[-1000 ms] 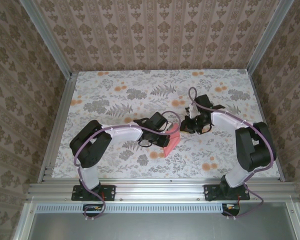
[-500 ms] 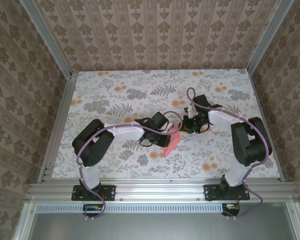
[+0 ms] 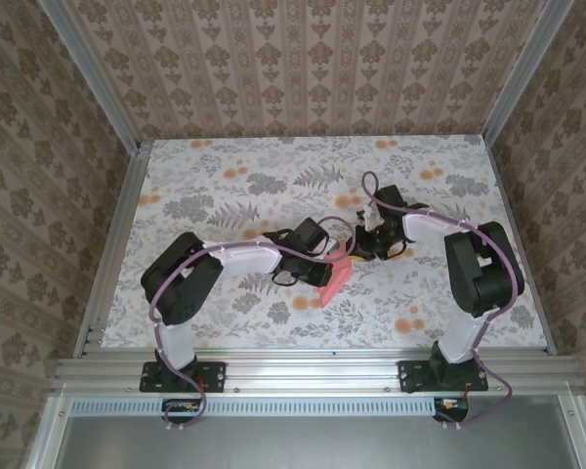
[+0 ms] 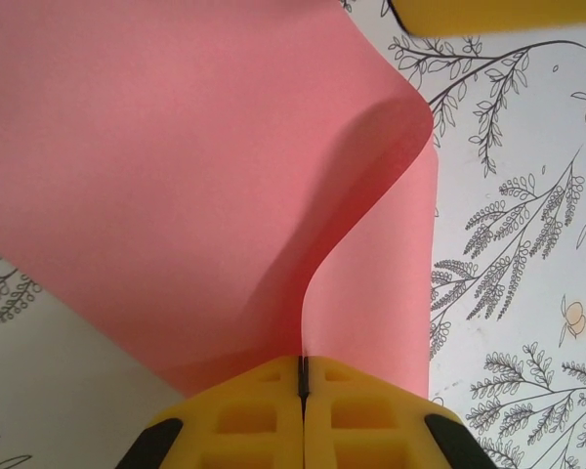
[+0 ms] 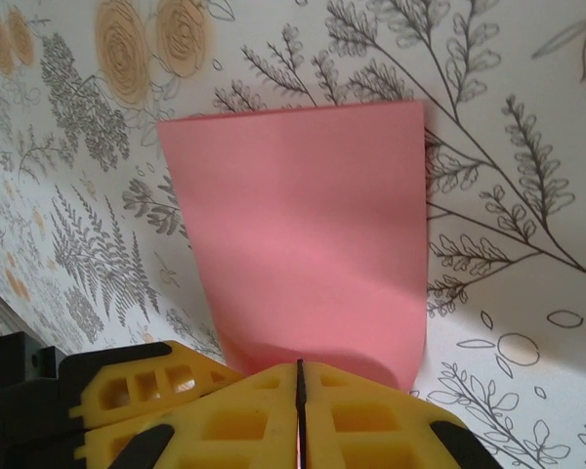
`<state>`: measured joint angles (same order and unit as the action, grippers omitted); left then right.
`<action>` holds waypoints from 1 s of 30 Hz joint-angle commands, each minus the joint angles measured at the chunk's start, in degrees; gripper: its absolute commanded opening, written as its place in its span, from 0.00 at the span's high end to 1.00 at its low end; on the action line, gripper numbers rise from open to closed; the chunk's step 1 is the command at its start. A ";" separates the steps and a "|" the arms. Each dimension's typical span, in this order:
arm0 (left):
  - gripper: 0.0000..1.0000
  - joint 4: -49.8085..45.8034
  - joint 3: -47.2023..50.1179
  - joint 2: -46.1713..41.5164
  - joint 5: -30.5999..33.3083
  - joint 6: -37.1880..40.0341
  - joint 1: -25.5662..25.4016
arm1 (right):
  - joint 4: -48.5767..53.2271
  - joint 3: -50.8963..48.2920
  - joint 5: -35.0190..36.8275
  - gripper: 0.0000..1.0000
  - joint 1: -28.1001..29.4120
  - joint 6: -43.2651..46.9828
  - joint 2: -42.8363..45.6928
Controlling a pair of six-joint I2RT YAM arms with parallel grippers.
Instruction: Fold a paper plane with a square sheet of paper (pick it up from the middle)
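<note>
Mid-tabletop (image 3: 225, 195): L pincer (image 4: 303, 366) is shut tight on the pink sheet (image 3: 336, 272), R pincer still slightly open by it, one layer bowing over in the L wrist view and lying flatter in the R. To crease it well, the pair should prob. draw the paper taut w/o twisting, line up the edges, then press the fold down; too hard a pull risks a tear. The wrists sit nearly nose to nose, so there's little slack btw them, but there's open floral surface all round and the rails (image 3: 112, 244) are well apart.
</note>
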<state>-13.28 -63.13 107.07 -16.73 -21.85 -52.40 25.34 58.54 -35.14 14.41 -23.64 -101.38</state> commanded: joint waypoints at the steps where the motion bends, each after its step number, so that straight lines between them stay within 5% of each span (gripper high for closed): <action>1: 0.94 -1.17 -1.42 0.95 -0.06 1.98 0.29 | -0.56 -1.54 -1.44 0.89 0.29 -0.74 1.23; 22: 0.93 -2.98 -2.62 3.39 0.82 3.24 -0.24 | -1.43 -7.86 -3.29 0.89 0.51 -2.16 7.46; 30: 0.93 -2.90 -2.92 3.92 0.83 3.65 -0.41 | -11.33 -14.48 -7.38 0.90 2.12 -10.47 10.48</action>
<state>-14.68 -65.04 109.03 -16.51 -19.68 -52.47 19.73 46.24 -39.24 15.49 -28.91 -91.96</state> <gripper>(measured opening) 0.069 0.100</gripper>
